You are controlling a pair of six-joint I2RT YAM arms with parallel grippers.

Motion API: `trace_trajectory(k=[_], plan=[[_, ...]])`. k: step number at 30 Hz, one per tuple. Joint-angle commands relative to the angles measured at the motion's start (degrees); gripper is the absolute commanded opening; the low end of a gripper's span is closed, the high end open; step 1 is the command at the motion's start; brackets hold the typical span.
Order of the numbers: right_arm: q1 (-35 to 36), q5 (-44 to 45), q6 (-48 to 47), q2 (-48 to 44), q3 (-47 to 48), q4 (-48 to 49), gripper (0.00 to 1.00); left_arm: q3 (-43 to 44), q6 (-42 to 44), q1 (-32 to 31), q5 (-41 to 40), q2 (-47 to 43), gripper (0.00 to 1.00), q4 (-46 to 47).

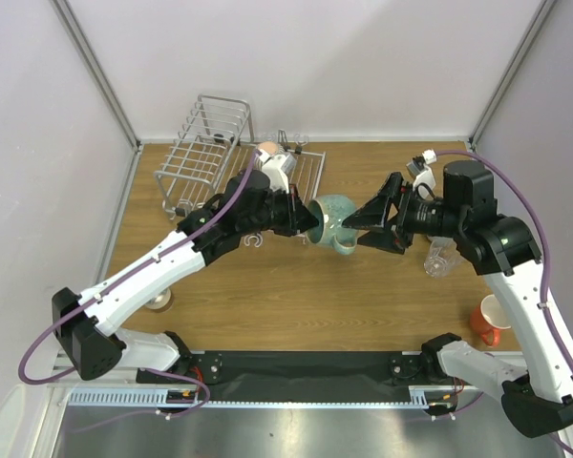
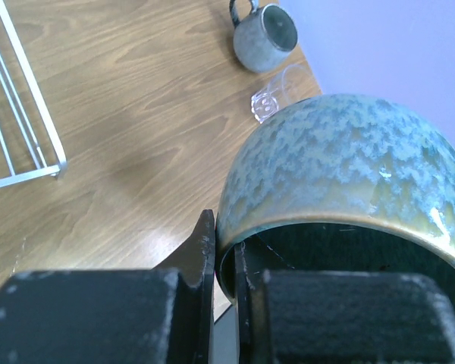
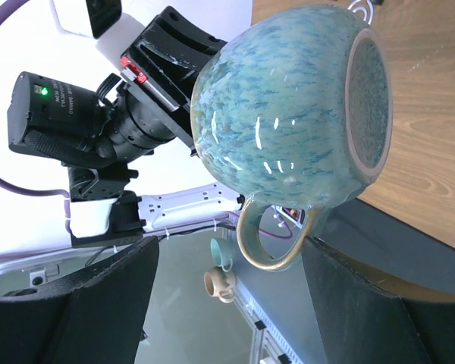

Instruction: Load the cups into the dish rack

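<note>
Two grippers: left gripper (image 1: pixel 308 221) pinches teal mug (image 1: pixel 336 221) rim; right gripper (image 1: pixel 363 227) wide, empty
Why: handover maybe, beside dish rack (image 1: pixel 205 157)

Overall light: bright and even in the top view, falling from overhead (no hard edges anywhere).
Shadows: soft and faint on the table (image 1: pixel 267 296).
Glare: small white spots sat on the glaze of the teal mug (image 3: pixel 288 114); a pale sheen crossed the wood in the left wrist view.
Overexposure: the background behind the mug in the right wrist view was washed out to white.
Focus: the left gripper (image 2: pixel 224 258) and the right gripper (image 3: pixel 231 254) showed dark and blurred, too close to the lens.
</note>
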Motion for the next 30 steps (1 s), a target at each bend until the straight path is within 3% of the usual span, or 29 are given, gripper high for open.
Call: trace_trajectory(k=[1, 7, 17, 20, 24, 30], plan=[[0.2, -3.8, -0.9, -0.1, 3.2, -0.6, 0.82, 3.4, -2.8, 0.2, 1.0, -3.4, 0.0, 11.3], [0.2, 2.1, -7.9, 1.7, 7.8, -10.1, 0.8, 3.9, -1.8, 0.3, 0.3, -4.4, 0.0, 11.5], [0.3, 1.5, -7.6, 1.2, 7.3, -9.8, 0.81, 4.5, -0.9, 0.4, -0.3, -5.2, 0.0, 10.3], [0.3, -0.7, -3.9, -0.5, 3.5, -5.8, 0.81, 3.1, -2.5, 0.4, 0.3, -5.9, 0.0, 12.2], [0.8, -4.5, 4.7, -3.3, -3.7, 7.6, 0.81, -0.5, -6.4, 0.3, 1.9, -7.3, 0.0, 19.8], [3.5, -4.4, 13.0, -4.2, -9.0, 17.3, 0.8, -3.3, -10.0, 0.3, 3.2, -7.6, 0.0, 26.3]])
